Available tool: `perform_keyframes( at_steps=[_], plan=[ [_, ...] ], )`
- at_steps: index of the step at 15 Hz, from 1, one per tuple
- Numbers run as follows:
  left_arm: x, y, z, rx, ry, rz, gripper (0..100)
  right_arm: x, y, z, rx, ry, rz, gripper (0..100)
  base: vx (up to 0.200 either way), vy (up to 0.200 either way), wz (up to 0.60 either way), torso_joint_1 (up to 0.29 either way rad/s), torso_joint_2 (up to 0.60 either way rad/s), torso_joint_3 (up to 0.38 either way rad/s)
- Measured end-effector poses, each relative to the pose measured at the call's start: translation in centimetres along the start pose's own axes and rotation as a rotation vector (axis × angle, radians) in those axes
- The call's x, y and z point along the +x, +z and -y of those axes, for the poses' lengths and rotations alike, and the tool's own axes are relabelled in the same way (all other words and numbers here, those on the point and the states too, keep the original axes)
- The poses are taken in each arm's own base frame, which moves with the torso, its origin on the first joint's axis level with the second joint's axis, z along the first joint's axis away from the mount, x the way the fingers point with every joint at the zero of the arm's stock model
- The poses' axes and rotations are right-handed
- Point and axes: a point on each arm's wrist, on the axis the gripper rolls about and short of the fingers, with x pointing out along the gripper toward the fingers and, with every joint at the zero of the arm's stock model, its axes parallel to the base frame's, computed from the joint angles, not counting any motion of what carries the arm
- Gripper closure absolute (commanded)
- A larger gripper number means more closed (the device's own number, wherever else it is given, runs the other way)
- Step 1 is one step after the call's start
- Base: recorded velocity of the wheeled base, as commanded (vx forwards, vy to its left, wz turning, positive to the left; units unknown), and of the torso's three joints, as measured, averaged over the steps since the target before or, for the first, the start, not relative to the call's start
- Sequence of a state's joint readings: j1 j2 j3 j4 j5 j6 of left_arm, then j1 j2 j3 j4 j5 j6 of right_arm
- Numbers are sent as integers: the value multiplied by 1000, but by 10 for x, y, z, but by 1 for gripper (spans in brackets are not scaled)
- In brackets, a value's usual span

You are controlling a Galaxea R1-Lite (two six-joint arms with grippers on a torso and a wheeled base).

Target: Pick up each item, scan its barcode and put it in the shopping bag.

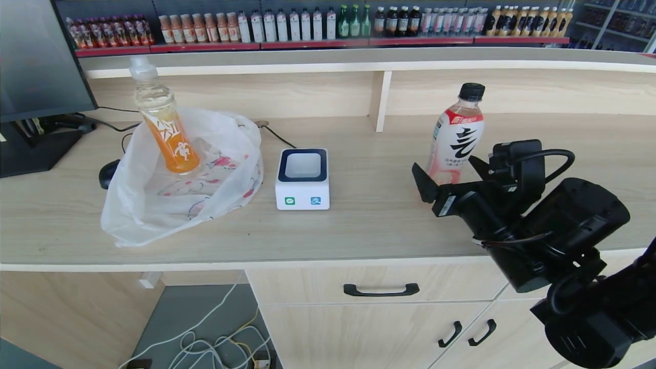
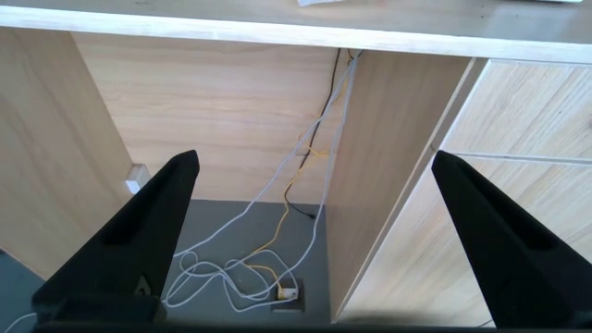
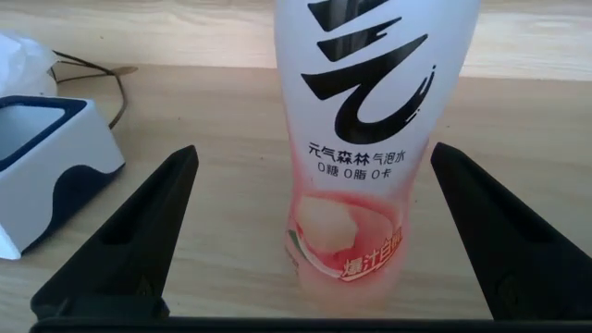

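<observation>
Pink bottle (image 1: 456,138) stands on the counter (image 1: 359,225) right of the scanner (image 1: 302,179); your right gripper (image 1: 448,177) flanks it wide open, holding nothing; your left gripper (image 2: 314,166) hangs open and empty; orange bottle (image 1: 166,128) already stands in the shopping bag (image 1: 133,205); one item seems left.

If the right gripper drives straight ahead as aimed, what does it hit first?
The pink bottle, standing upright dead ahead, centred in line with the open right gripper. Depth is unclear, but nothing appears to lie between them.

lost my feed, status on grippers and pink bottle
Right gripper open, pink bottle upright between its jaws, ungripped. Left gripper open, in front of counter. Nothing blocking.
</observation>
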State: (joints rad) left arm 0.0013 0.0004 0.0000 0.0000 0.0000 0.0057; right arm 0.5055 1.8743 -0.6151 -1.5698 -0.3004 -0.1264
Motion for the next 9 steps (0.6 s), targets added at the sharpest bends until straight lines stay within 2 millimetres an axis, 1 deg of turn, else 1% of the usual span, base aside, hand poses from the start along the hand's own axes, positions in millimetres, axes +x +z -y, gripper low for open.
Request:
perform_keyframes(
  at_steps=[4, 9],
  plan=[
    [0, 0, 0, 0, 0, 0, 0, 14, -2, 4, 1, -55, 19, 0, 0, 0, 0, 0, 0, 0],
    [0, 0, 0, 0, 0, 0, 0, 24, -4, 9, -2, -80, 35, 0, 0, 0, 0, 0, 0, 0]
  ],
)
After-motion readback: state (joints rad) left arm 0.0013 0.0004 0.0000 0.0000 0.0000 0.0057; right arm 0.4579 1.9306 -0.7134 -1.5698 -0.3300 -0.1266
